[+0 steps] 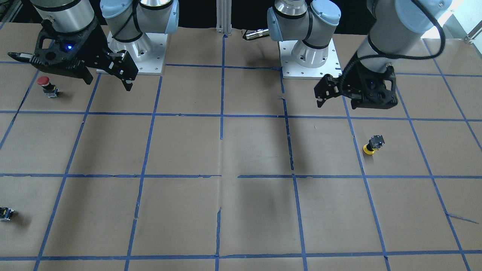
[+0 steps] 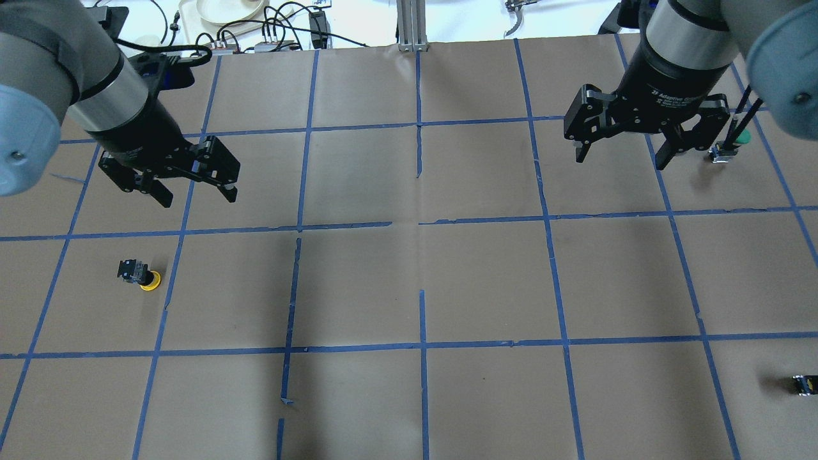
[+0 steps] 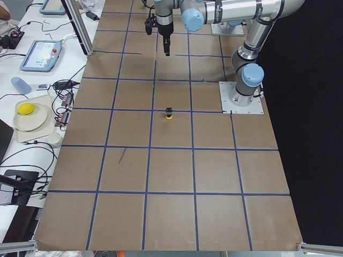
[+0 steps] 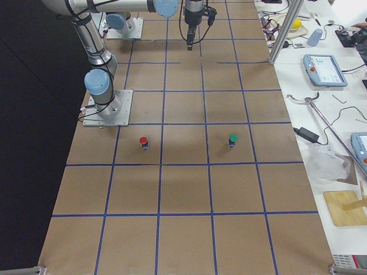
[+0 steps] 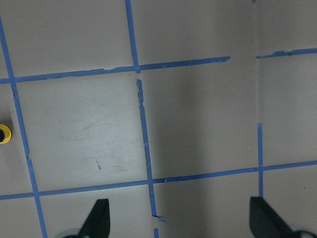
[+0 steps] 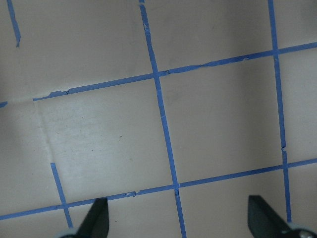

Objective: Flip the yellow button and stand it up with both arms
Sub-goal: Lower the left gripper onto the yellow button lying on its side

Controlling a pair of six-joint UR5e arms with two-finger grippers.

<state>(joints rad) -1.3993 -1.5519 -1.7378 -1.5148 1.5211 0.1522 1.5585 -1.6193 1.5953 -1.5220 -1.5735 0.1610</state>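
The yellow button (image 1: 372, 145) sits on the brown paper on my left side, yellow cap down against the paper and black body uppermost. It also shows in the overhead view (image 2: 139, 275) and the exterior left view (image 3: 168, 113), and its cap shows at the left edge of the left wrist view (image 5: 4, 134). My left gripper (image 2: 199, 199) hangs open and empty above the table, about as far from my base as the button and inward of it. It also shows in the front view (image 1: 337, 103). My right gripper (image 2: 620, 160) is open and empty above the far right squares.
A red-capped button (image 1: 47, 86) and a green-capped button (image 2: 732, 145) stand on my right side. The red-capped button's dark body shows at the right edge of the overhead view. Cables and dishes (image 2: 255, 25) lie beyond the table's far edge, by a metal post (image 2: 412, 25).
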